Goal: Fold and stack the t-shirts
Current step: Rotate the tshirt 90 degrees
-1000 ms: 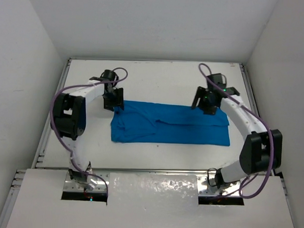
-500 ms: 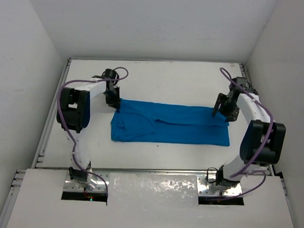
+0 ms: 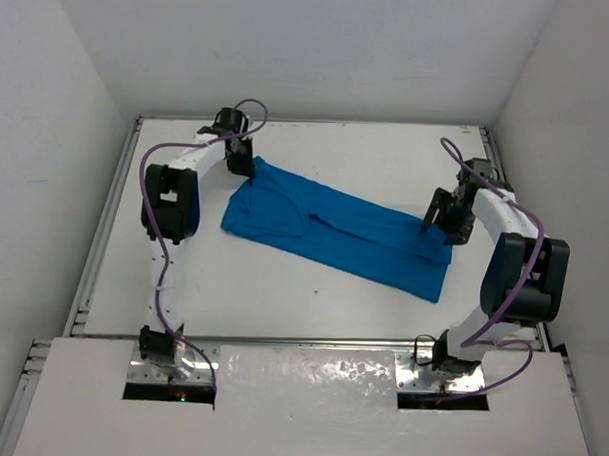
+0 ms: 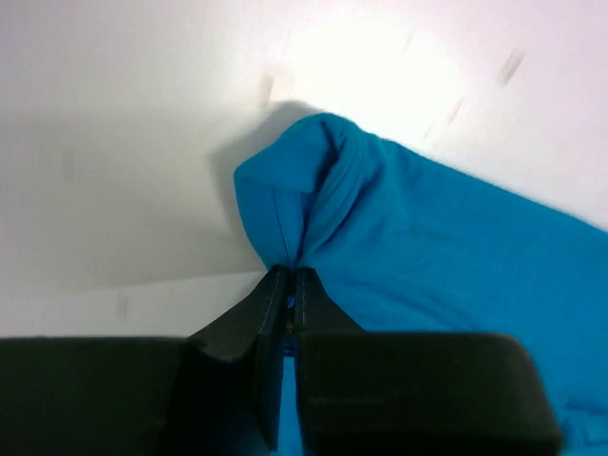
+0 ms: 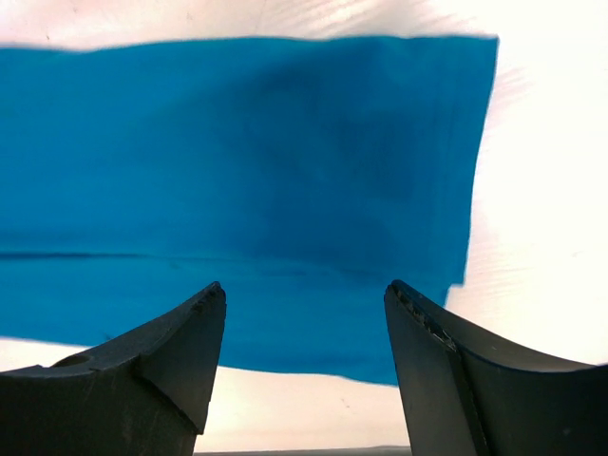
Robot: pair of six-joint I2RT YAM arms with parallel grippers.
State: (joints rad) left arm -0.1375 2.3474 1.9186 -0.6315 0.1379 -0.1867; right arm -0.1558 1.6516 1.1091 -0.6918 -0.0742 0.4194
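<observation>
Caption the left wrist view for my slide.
Left gripper pinching a bunched corner of the blue t-shirt, which lies on the white table.

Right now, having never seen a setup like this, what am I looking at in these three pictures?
Two white-and-black robot arms are bolted at the near edge of a white table. The wide picture comes from a fixed camera above and behind them. The two close-ups come from a camera on each wrist. One bright blue t-shirt, folded into a long strip, lies slantwise on the table. The left claw is pinched shut on its far-left corner, bunching the cloth. The right claw is open over the shirt's other end and holds nothing.
</observation>
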